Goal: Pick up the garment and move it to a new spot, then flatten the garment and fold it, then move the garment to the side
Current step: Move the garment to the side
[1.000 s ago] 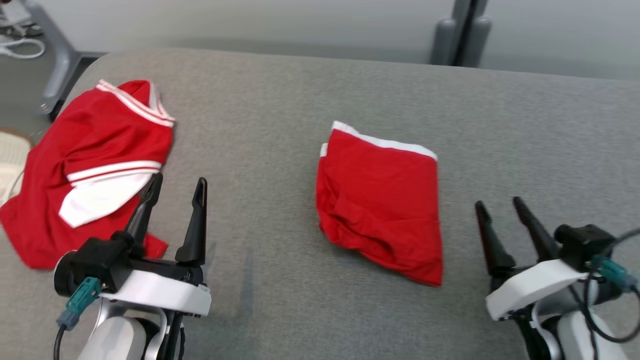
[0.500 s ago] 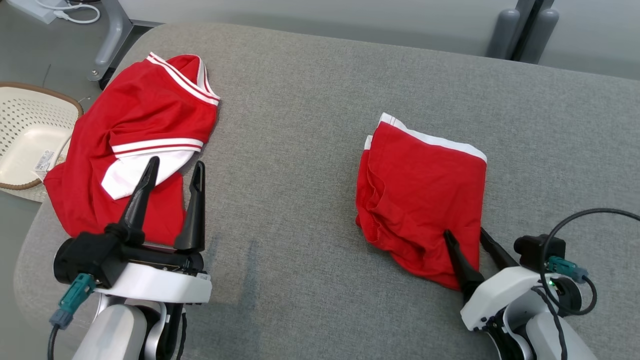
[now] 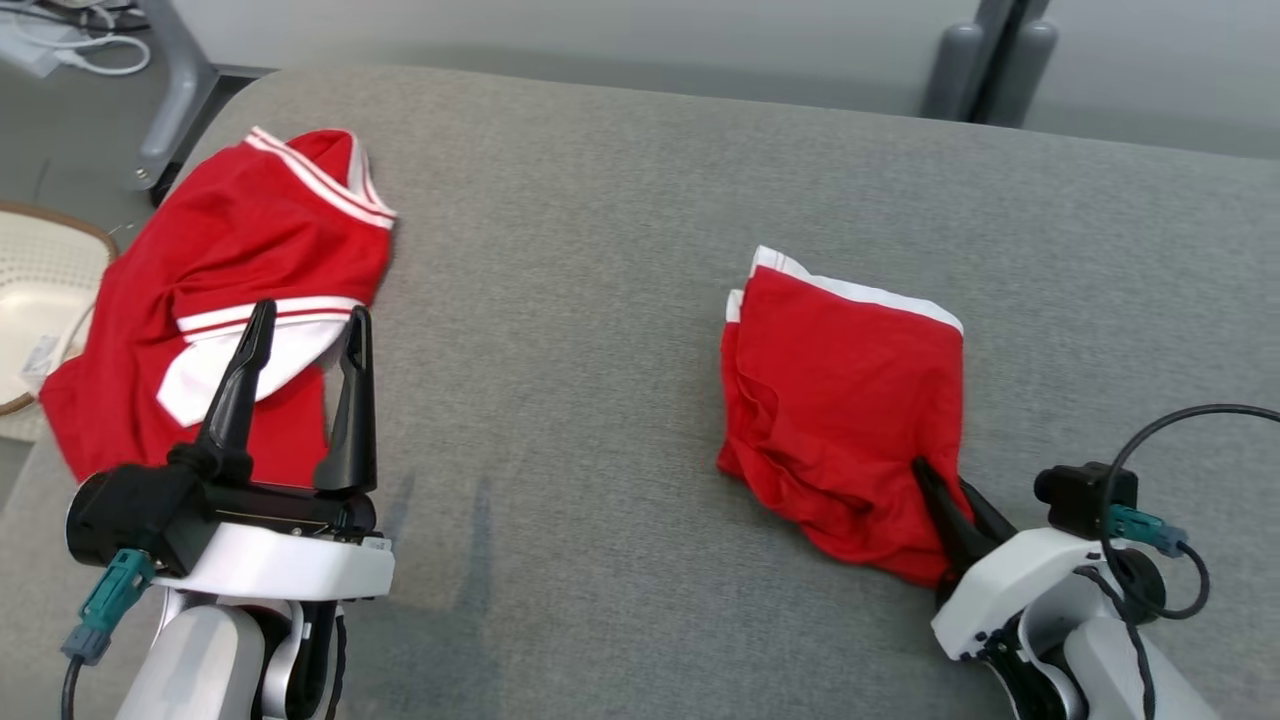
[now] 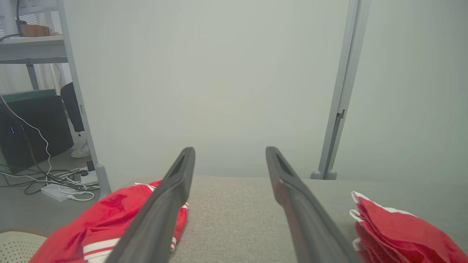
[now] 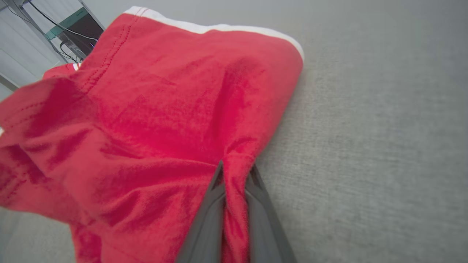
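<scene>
a grey padded surface (image 3: 560, 220), seen from above by the robot's head camera. a folded red garment (image 3: 845, 400) with a white band along its far edge lies toward 3 o'clock from the middle of the surface. the right gripper (image 3: 940, 480) comes in from 5 o'clock and is closed on the garment's near corner. the right wrist view shows a ridge of red cloth pinched between its two dark fingers (image 5: 206, 226). this low hold at an edge looks meant for carrying the bundle aside without undoing the fold. the left gripper (image 3: 312, 310) hovers at 8 o'clock, jaws spread wide and empty, over the edge of a rumpled red and white jersey (image 3: 230, 250). a pale basket (image 3: 40, 290) sits at 9 o'clock, off the surface.
</scene>
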Controlling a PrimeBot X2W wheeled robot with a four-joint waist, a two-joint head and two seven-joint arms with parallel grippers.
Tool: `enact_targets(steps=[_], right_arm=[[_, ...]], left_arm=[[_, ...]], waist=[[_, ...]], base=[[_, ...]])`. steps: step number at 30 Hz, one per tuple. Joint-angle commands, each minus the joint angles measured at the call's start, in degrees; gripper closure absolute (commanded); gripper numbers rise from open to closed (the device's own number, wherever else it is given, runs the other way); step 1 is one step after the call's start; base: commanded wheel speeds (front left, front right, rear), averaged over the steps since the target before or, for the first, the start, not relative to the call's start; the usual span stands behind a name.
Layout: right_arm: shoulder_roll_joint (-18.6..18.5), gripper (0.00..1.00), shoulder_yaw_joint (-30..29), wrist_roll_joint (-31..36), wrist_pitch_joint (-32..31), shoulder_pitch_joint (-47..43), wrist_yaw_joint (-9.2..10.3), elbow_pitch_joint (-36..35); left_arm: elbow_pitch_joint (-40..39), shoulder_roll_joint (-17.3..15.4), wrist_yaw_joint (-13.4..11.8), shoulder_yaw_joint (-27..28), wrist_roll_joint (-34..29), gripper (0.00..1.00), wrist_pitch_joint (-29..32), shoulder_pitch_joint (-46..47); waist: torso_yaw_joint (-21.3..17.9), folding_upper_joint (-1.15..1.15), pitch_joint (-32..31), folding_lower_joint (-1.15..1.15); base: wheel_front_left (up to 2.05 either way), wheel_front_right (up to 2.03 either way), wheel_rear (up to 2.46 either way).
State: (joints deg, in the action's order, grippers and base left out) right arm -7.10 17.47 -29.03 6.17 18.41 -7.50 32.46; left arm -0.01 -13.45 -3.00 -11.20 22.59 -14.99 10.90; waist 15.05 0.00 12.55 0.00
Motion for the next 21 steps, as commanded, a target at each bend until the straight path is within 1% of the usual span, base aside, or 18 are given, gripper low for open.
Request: enact_targets(steps=[1,2,5,6,7,13,15,17,21], right_arm=[[-1.9,1.0,0.5,-0.8,0.4,-1.1,0.01,0.0],[-1.9,1.0,0.5,-0.8,0.4,-1.1,0.01,0.0],[-3.8,1.0,1.6,-0.7,0.5,-1.3,0.01,-0.8],[-5.1,1.0,2.8,0.2,0.2,-0.8,0.01,-1.4],[-5.1,1.0,2.8,0.2,0.2,-0.8,0.01,-1.4],[-9.6,1.0,7.2,2.5,-1.3,2.0,0.01,-3.8],[-11.6,1.0,8.7,3.3,-2.2,3.3,0.01,-4.5],[-13.4,1.0,10.0,3.5,-2.9,5.1,0.01,-5.4],[-18.4,1.0,11.9,5.0,-3.6,8.9,0.01,-6.7]], left_arm=[[-0.4,-0.2,0.3,0.1,-0.7,0.0,-0.2,-0.8],[-0.4,-0.2,0.3,0.1,-0.7,0.0,-0.2,-0.8],[-0.8,-0.4,0.4,0.2,-0.5,0.0,-0.2,-0.9],[-1.2,-0.8,0.4,0.4,-0.5,0.0,-0.2,-1.0],[-1.2,-0.8,0.4,0.4,-0.5,0.0,-0.2,-1.0],[-3.1,-2.2,0.3,0.5,-0.9,0.0,1.0,0.0],[-3.7,-2.7,0.0,0.8,-0.8,0.0,1.6,0.2],[-4.3,-3.3,0.2,0.7,-1.0,0.0,2.2,0.7],[-5.7,-4.2,0.6,0.2,-1.6,0.0,3.3,2.1]], waist=[[-2.4,0.0,-0.3,0.0],[-2.4,0.0,-0.3,0.0],[-5.5,0.0,0.0,0.0],[-8.1,0.0,0.4,0.0],[-8.1,0.0,0.4,0.0],[-16.3,0.0,2.6,0.0],[-19.1,0.0,3.6,0.0],[-21.8,0.0,4.8,0.0],[-26.1,0.0,7.5,0.0]], base=[[0.0,0.0,0.0],[0.0,0.0,0.0],[0.0,0.0,0.0],[0.0,0.0,0.0],[0.0,0.0,0.0],[0.0,0.0,0.0],[0.0,0.0,0.0],[0.0,0.0,0.0],[0.0,0.0,0.0]])
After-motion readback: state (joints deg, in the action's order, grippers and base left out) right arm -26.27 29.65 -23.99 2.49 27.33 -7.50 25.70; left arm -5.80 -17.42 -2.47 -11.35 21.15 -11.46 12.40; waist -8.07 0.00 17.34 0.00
